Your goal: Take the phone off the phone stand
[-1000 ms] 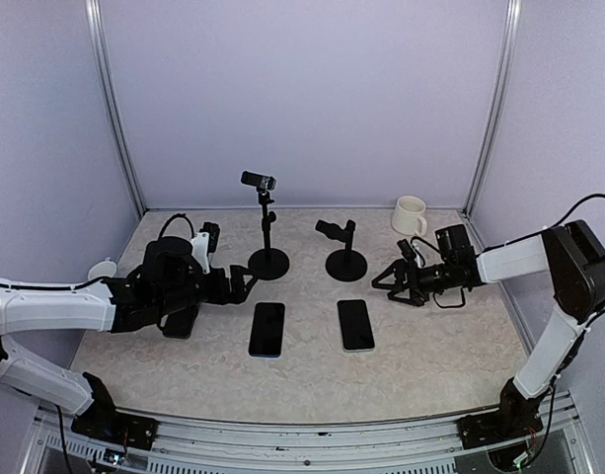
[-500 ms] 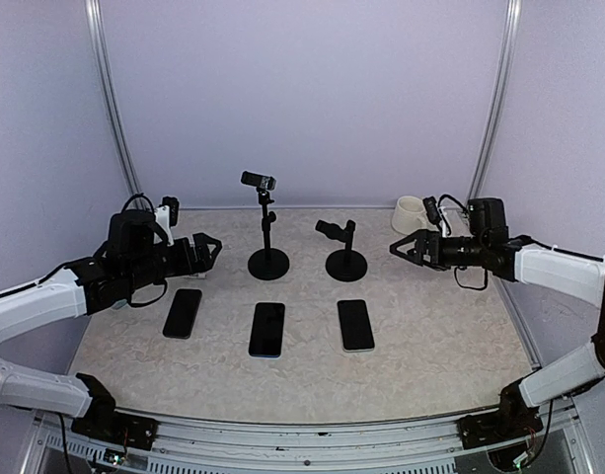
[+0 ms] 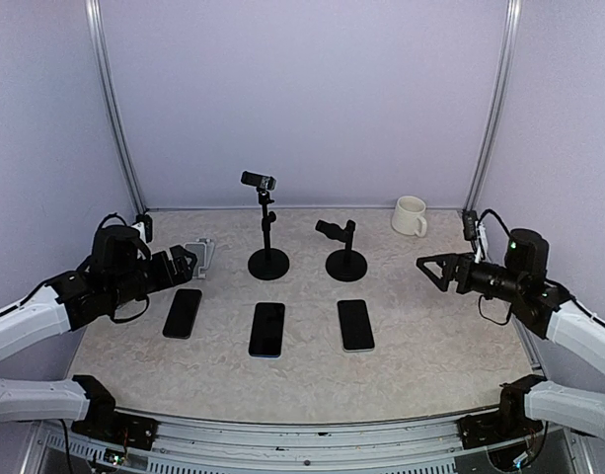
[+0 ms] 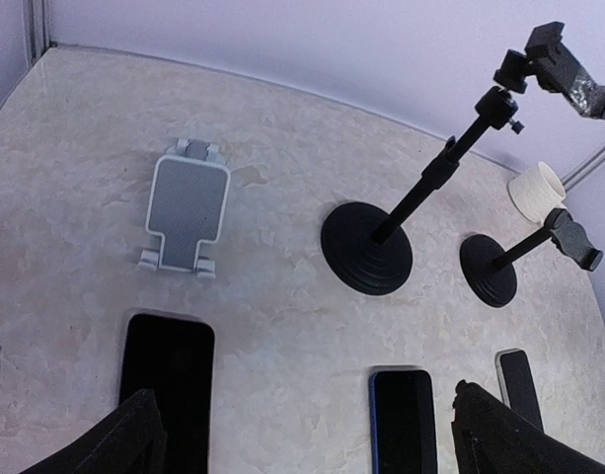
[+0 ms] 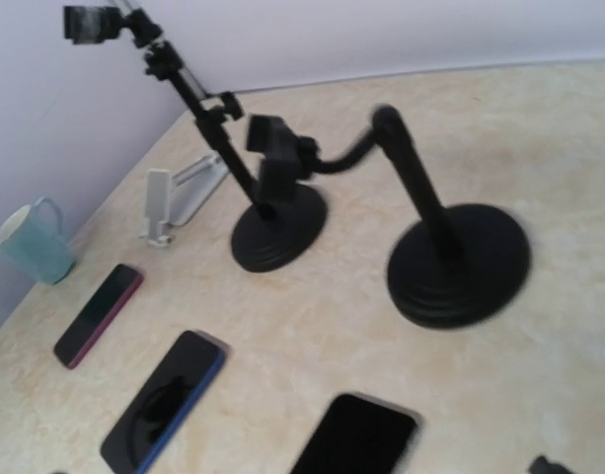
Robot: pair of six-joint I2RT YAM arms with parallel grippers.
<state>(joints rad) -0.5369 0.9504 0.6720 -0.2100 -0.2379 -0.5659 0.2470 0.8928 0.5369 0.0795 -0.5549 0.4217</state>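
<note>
Three dark phones lie flat in a row on the table: the left one (image 3: 182, 312) (image 4: 166, 380), the blue-edged middle one (image 3: 266, 329) (image 4: 403, 420) and the right one (image 3: 355, 324) (image 5: 356, 439). Three stands hold no phone: a tall black one (image 3: 268, 260), a short black one (image 3: 345, 264) and a grey folding one (image 3: 198, 255) (image 4: 188, 210). My left gripper (image 3: 187, 263) is open and empty, hovering left of the grey stand. My right gripper (image 3: 435, 269) is open and empty, well right of the short stand.
A white mug (image 3: 410, 215) stands at the back right corner. A teal mug (image 5: 31, 242) stands near the left wall. Purple walls close in the back and both sides.
Both arms have drawn back from the table's middle toward their own sides. The left gripper has left the left phone, uncovering the grey stand. The right gripper has moved away from the short stand.
</note>
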